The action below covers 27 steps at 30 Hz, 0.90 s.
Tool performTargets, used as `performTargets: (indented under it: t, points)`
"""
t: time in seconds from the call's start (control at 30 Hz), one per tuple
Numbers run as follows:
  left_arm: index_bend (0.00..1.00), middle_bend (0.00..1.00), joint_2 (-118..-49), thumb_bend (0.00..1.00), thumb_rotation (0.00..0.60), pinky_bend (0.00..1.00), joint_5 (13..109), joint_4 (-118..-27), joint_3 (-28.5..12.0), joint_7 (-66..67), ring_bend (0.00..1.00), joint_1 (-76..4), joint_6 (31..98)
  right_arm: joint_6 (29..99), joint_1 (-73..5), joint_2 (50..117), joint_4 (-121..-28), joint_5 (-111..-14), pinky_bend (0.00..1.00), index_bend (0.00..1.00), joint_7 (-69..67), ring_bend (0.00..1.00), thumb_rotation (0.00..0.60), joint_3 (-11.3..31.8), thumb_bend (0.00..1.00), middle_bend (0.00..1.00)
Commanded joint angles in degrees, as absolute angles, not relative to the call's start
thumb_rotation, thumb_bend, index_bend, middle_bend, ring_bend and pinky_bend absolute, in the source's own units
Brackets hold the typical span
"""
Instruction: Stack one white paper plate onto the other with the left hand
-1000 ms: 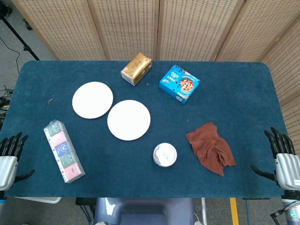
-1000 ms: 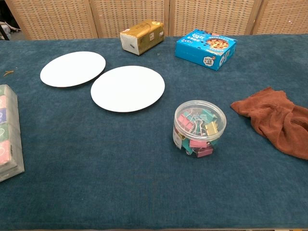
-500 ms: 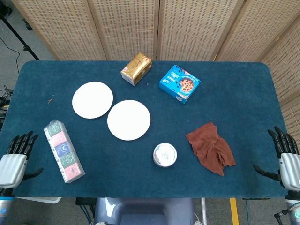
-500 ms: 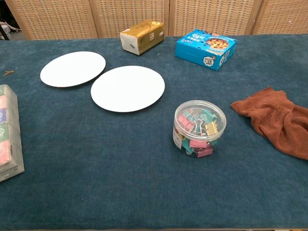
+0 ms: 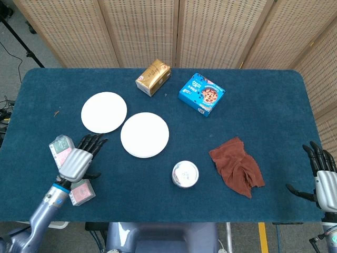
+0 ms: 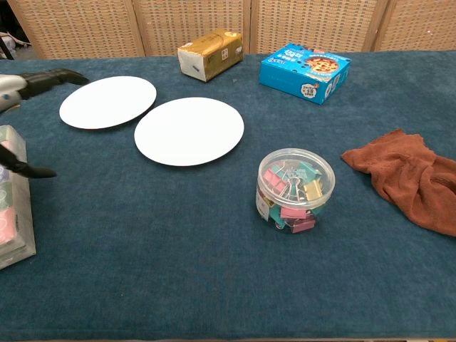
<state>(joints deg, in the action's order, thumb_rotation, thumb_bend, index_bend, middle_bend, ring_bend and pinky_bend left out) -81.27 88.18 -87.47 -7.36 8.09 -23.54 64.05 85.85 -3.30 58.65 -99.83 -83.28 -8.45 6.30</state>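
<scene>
White plates: one [image 5: 103,112] upper left of centre, the other [image 5: 145,135] just beside it toward centre, both flat on the blue table [image 5: 263,105], edges near but not stacked. Left hand [image 5: 79,161], lower left, fingers spread, grasping nothing, over a clear box [image 5: 67,163]. Right hand [image 5: 324,179], lower right edge, likewise released.
</scene>
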Motion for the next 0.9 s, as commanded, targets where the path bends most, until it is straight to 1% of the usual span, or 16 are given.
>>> performTargets:
  t: [0.03, 0.17, 0.3, 0.43, 0.53, 0.6, 0.67, 0.77, 0.9]
  points:
    - [0.18, 0.00, -86.8, 0.00, 0.600, 0.00, 84.2, -83.3, -9.8, 12.1, 0.00, -27.9, 60.1, 85.6, -3.4, 58.7, -99.6, -82.7, 0.00, 0.00, -8.6, 0.00, 0.600, 6.5, 0.00, 0.00]
    - [0.23, 0.00, -91.7, 0.00, 0.600, 0.00, 81.1, -78.5, -11.1, 14.5, 0.00, -30.7, 57.9, 85.0, -3.5, 58.6, -99.1, -81.8, 0.00, 0.00, -9.3, 0.00, 0.600, 6.8, 0.00, 0.00]
    - [0.26, 0.00, -94.8, 0.05, 0.600, 0.00, 79.9, -75.5, -11.2, 13.8, 0.00, -32.1, 57.2, 84.9, -3.5, 58.4, -99.0, -81.4, 0.00, 0.00, -10.0, 0.00, 0.600, 7.0, 0.00, 0.00]
    - [0.27, 0.00, -97.3, 0.06, 0.600, 0.00, 79.7, -72.9, -10.9, 13.5, 0.00, -33.1, 57.5, 85.3, -3.3, 58.2, -98.9, -81.4, 0.00, 0.00, -10.9, 0.00, 0.600, 7.2, 0.00, 0.00]
    - [0.32, 0.00, -99.1, 0.07, 0.600, 0.00, 80.0, -71.4, -10.6, 12.4, 0.00, -33.7, 58.2, 85.1, -3.3, 58.0, -98.8, -81.2, 0.00, 0.00, -11.4, 0.00, 0.600, 7.2, 0.00, 0.00]
    - [0.36, 0.00, -100.2, 0.10, 0.600, 0.00, 80.5, -70.1, -10.6, 11.9, 0.00, -34.2, 58.7, 85.0, -3.3, 57.9, -98.7, -81.1, 0.00, 0.00, -11.7, 0.00, 0.600, 7.3, 0.00, 0.00]
    - [0.40, 0.00, -101.3, 0.16, 0.600, 0.00, 80.8, -68.5, -10.6, 11.6, 0.00, -34.6, 59.2, 85.0, -3.2, 57.8, -98.7, -81.1, 0.00, 0.00, -12.0, 0.00, 0.600, 7.3, 0.00, 0.00]
    - [0.41, 0.00, -102.6, 0.22, 0.600, 0.00, 80.2, -66.7, -11.0, 10.6, 0.00, -35.2, 59.2, 85.0, -3.2, 57.7, -98.6, -81.0, 0.00, 0.00, -12.3, 0.00, 0.600, 7.4, 0.00, 0.00]
    - [0.41, 0.00, -104.2, 0.23, 0.600, 0.00, 79.8, -64.4, -11.3, 9.9, 0.00, -36.2, 59.1, 84.6, -3.3, 57.7, -98.4, -80.7, 0.00, 0.00, -12.5, 0.00, 0.600, 7.5, 0.00, 0.00]
